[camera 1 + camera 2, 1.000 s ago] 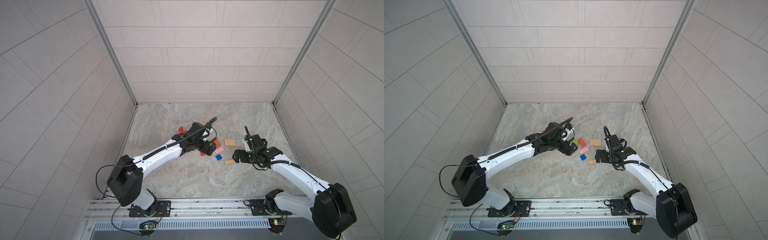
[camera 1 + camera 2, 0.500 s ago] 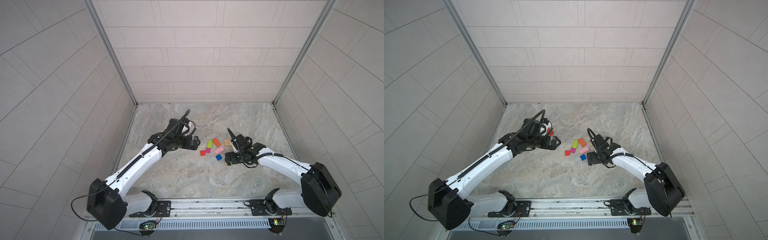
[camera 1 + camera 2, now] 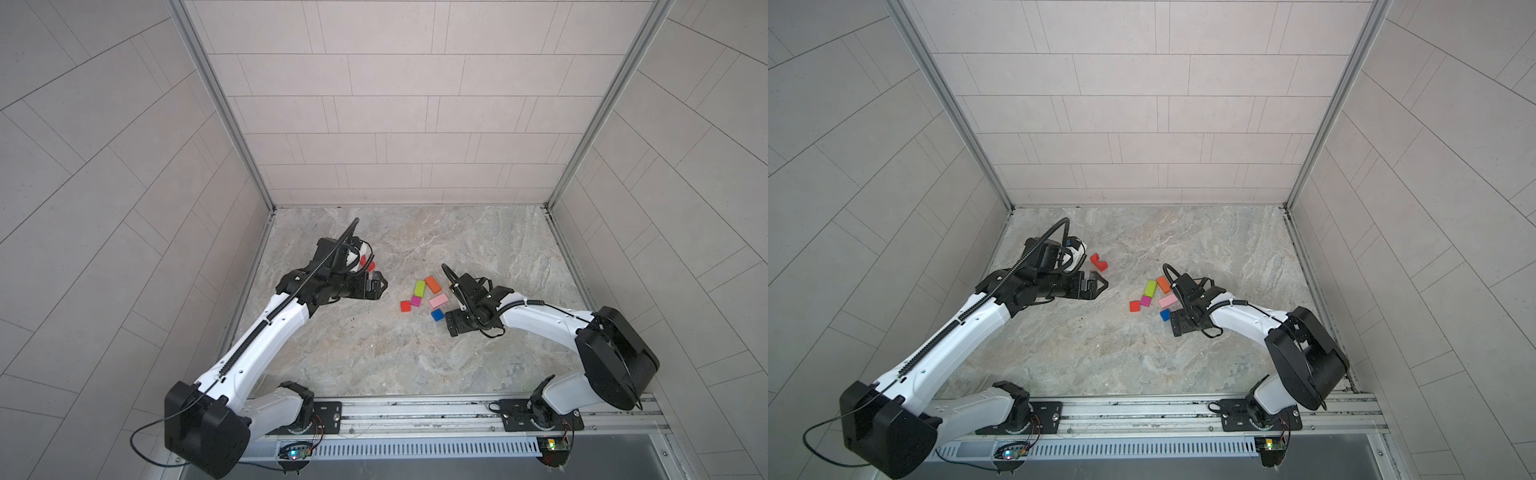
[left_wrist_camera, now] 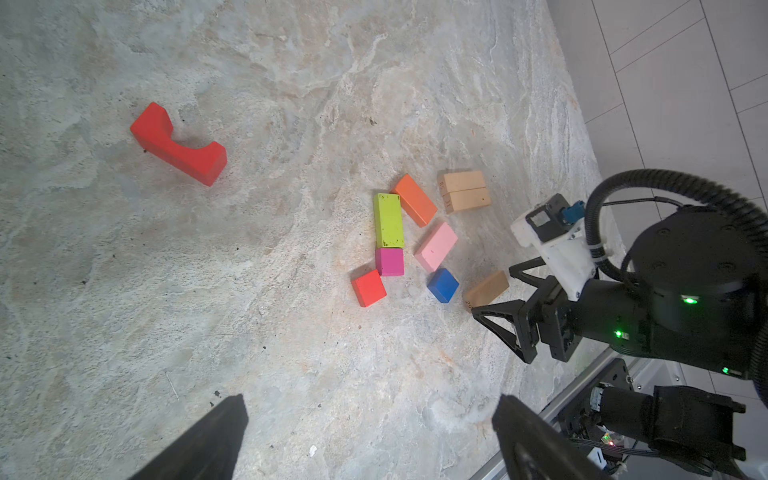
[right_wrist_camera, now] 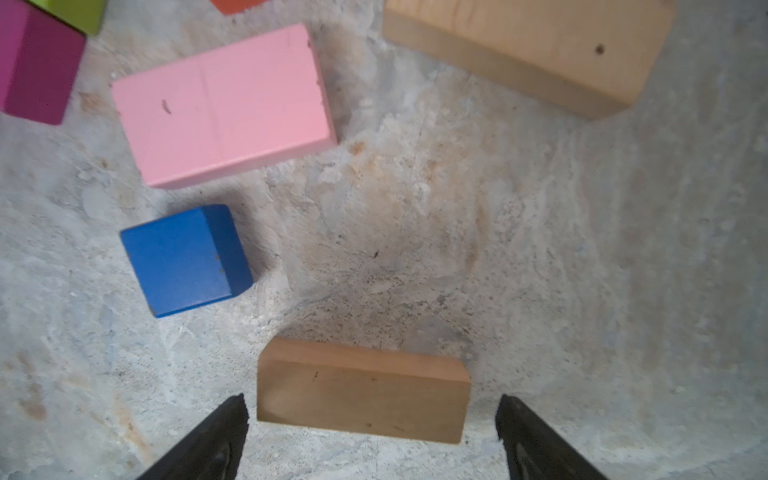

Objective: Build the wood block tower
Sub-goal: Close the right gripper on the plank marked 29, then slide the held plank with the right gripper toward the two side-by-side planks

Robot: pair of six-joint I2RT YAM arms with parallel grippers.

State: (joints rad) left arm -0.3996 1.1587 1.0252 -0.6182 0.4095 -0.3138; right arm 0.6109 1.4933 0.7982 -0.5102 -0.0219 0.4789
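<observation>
The blocks for the wood block tower lie loose and flat on the stone floor, none stacked. Lime [image 3: 420, 287], orange [image 3: 432, 284] and pink [image 3: 439, 300] oblongs sit by magenta [image 3: 416, 301], red [image 3: 405, 306] and blue [image 3: 437, 315] cubes. The red notched piece [image 3: 1099, 262] lies apart by the left arm. Two tan bars [image 4: 464, 191] lie side by side. My right gripper [image 5: 372, 405] is open, its fingers straddling a third tan bar [image 5: 361, 390] with gaps on both sides. My left gripper [image 4: 370, 409] is open over bare floor, left of the blocks.
Tiled walls [image 3: 399, 124] close the floor in on three sides. The metal rail [image 3: 415, 415] with both arm bases runs along the front edge. The left arm's forearm [image 3: 266, 332] slants across the floor's left side.
My left gripper has drawn back to the left, off the coloured blocks. My right gripper has moved left and down until its fingers straddle the single tan bar.
</observation>
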